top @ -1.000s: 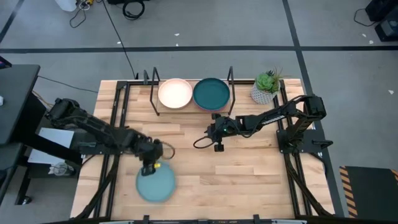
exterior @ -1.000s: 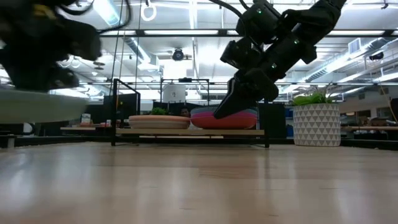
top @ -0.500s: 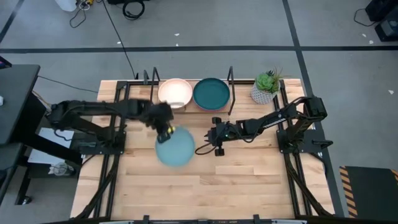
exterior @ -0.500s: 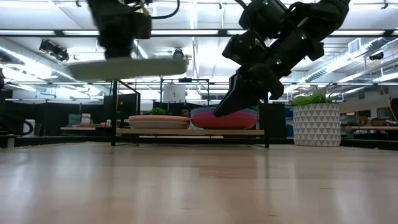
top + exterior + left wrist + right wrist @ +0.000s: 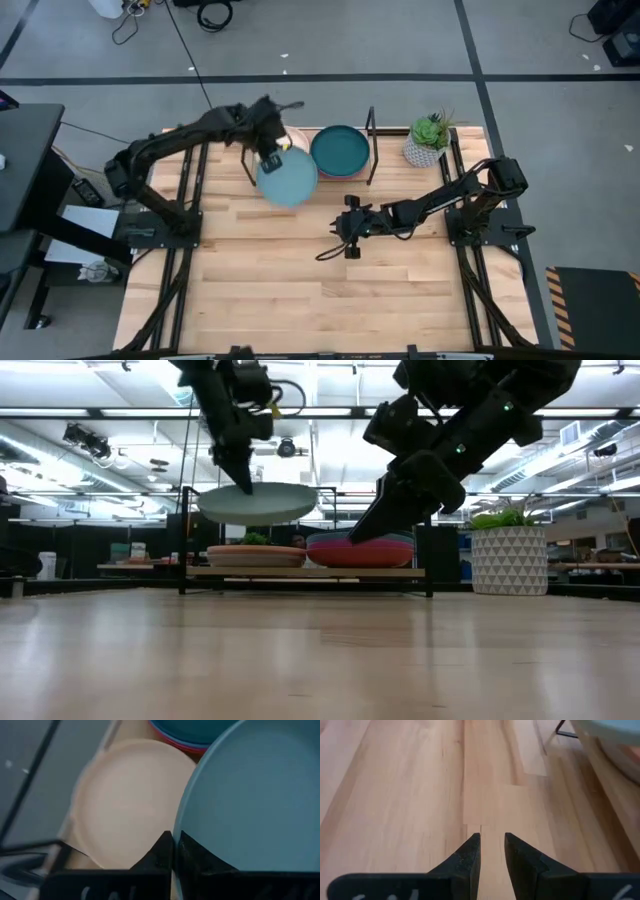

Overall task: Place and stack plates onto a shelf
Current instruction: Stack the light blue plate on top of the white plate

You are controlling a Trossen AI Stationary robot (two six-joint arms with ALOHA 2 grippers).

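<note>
My left gripper (image 5: 270,157) is shut on a light teal plate (image 5: 288,181), held in the air at the shelf's left half. In the low view the plate (image 5: 258,503) hangs above a stack topped by a cream plate (image 5: 255,554). The cream plate (image 5: 125,800) also shows in the left wrist view. A dark teal plate (image 5: 340,150) tops a second stack on the right half of the shelf (image 5: 300,572). My right gripper (image 5: 348,229) hovers open over the middle of the table, nothing between its fingers (image 5: 470,855). My left gripper pinches the light teal plate's rim (image 5: 181,827) between its two fingers, at the plate's far left edge. The fingers (image 5: 240,475) slant down from above. The plate hangs about level below them, clear of the table and of the cream plate.
A potted plant (image 5: 430,140) in a white pot stands at the far right, beside the shelf. Black wire end frames (image 5: 371,145) rise at both ends of the shelf. Bare wooden tabletop (image 5: 300,290) spreads across the near half.
My left gripper has carried the light teal plate from the table's near left, up and toward the far edge, to just above the shelf's left stack, turning as it went. The plate has stayed about level. My right gripper has drifted slightly toward the near edge.
</note>
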